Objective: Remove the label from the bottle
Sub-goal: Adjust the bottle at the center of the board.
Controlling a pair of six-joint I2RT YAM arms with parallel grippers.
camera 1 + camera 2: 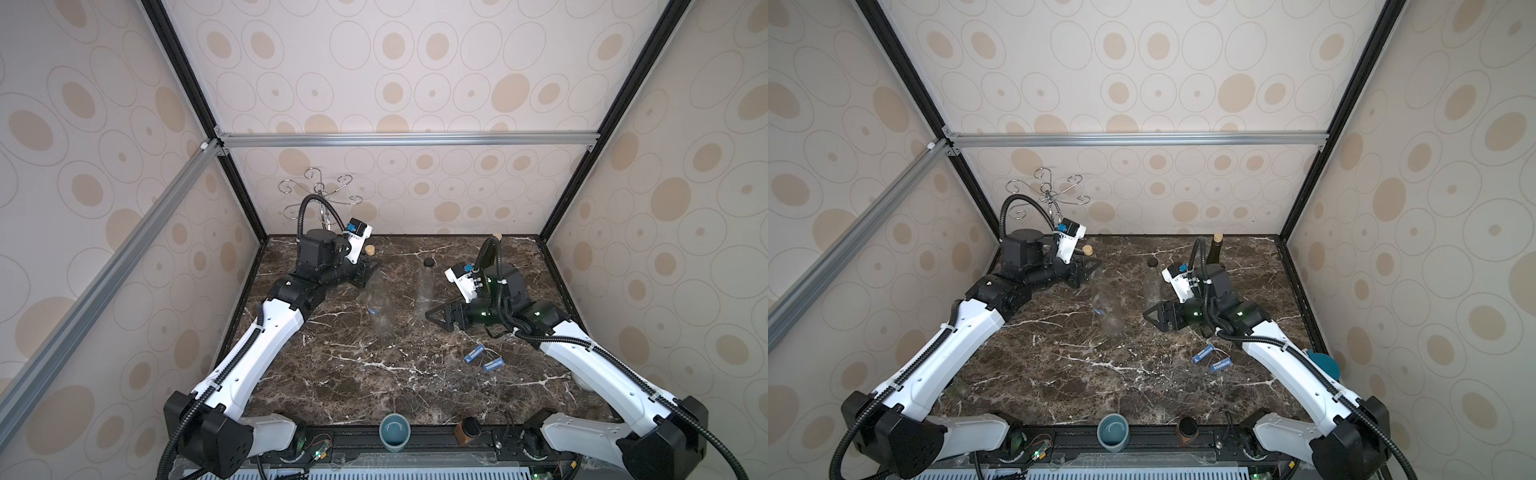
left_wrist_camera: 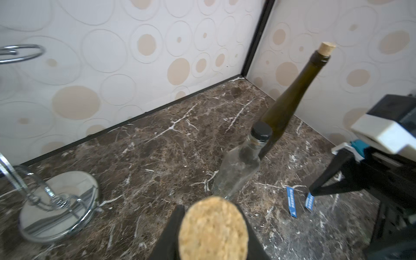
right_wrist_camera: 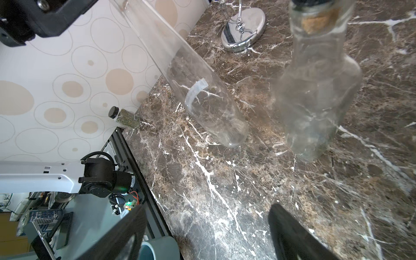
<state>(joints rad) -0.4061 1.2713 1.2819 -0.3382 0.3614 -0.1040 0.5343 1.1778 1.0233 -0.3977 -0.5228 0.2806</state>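
- The desk [image 1: 353, 374] is a dark brown marble top with white veins. It is closed in on three sides by cream walls printed with beige ovals and thin rings.
- Silver rails and black posts are seen framing the walls.
- The bottle [image 1: 380, 305], clear and corked, is found left of the desk's middle. It is tilted, with its base low at the marble.
- A label [image 3: 195, 92] is seen on the bottle's body as a pale curved strip; in both top views it shows blue.
- The left fingers [image 2: 171, 234] are closed tight on the bottle's neck, just beneath the cork [image 2: 213, 227].
- The right fingers [image 3: 288, 231] are spread wide and nothing is held between them. They are kept high over the desk, near the capped bottle [image 1: 424, 286].
- The capped bottle, clear with a black cap, stands upright just beside the tilted bottle and apart from it.
- A green bottle [image 2: 290, 94] with a cork stands upright near the back right corner.
- Two loose blue strips [image 1: 474, 354] [image 1: 493, 364] lie flat on the marble, near the right arm.
- A chrome stand [image 2: 58, 202] with curled hooks is set on a round mirrored base by the back wall, behind the left arm.
- A teal cup [image 1: 394, 430] sits at the desk's front edge, between the two arm bases.
- A small jar [image 3: 126, 117] with a black lid lies against the left wall.
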